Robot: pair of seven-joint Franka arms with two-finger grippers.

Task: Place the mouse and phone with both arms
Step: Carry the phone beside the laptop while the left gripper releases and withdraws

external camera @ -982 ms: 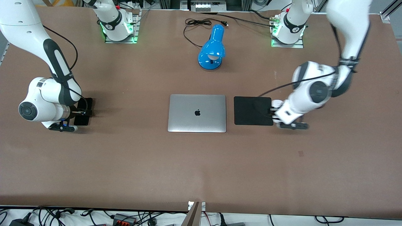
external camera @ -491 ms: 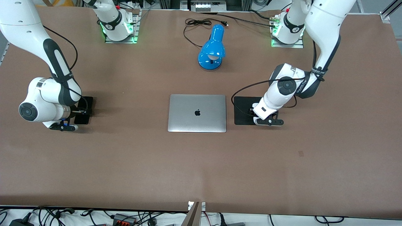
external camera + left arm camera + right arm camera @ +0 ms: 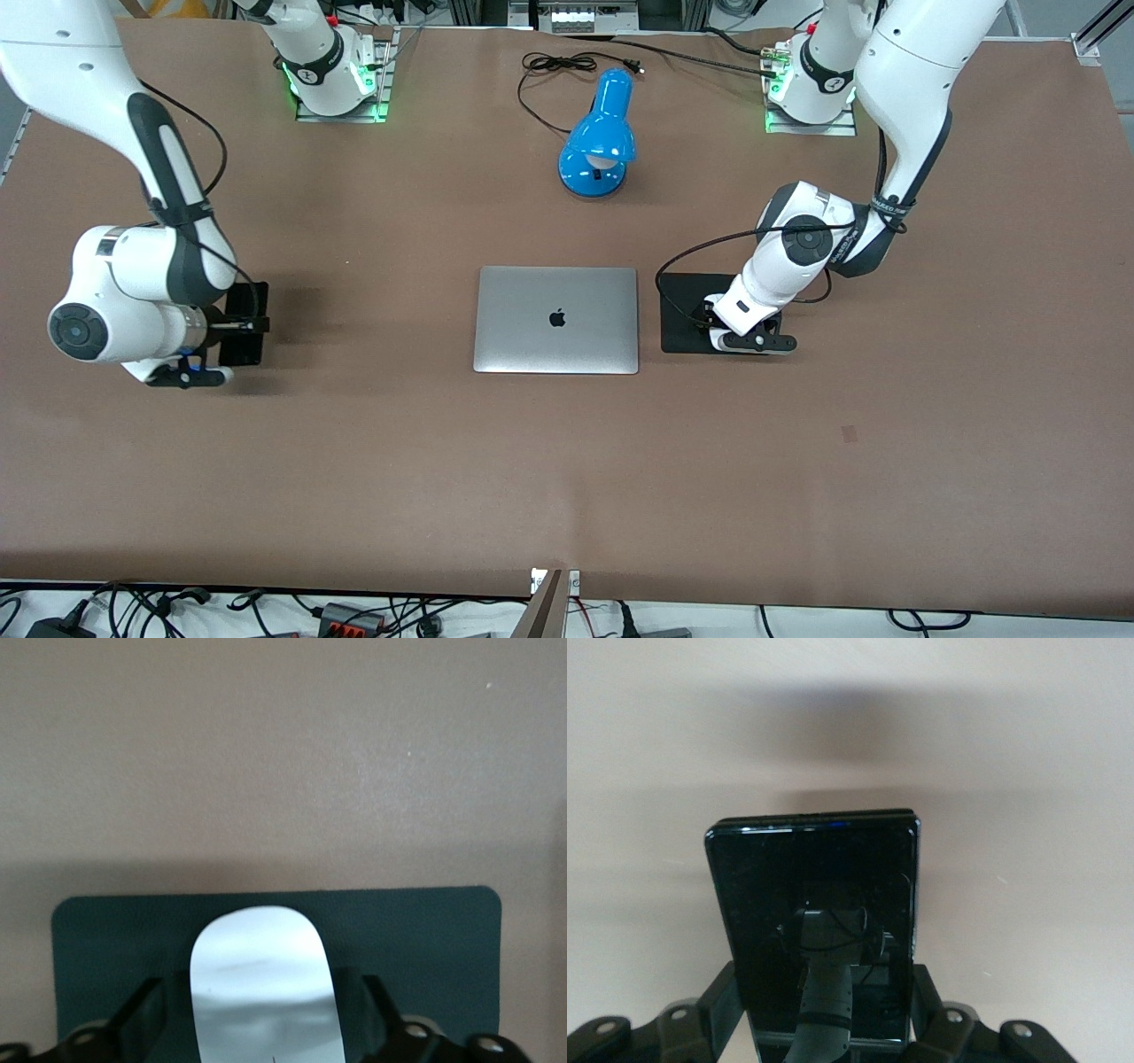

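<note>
The white mouse [image 3: 266,983] lies on the black mouse pad [image 3: 684,306] beside the laptop, toward the left arm's end of the table. My left gripper [image 3: 714,321] is low over the pad and open, one finger standing off each side of the mouse. In the front view the left hand hides the mouse. My right gripper [image 3: 232,328] is shut on the black phone [image 3: 244,344], gripping its long edges near one end. It holds the phone flat, a little above the table toward the right arm's end. The phone's glossy face [image 3: 811,886] reflects the arm.
A closed silver laptop [image 3: 556,319] lies mid-table. A blue desk lamp [image 3: 598,142] lies farther from the front camera, its black cord [image 3: 558,66] coiled near the table's edge. Bare brown table stretches from the laptop to the edge nearest the front camera.
The left arm moved lower over the mouse pad and opened its jaws. The right gripper carried the phone slightly toward the front camera.
</note>
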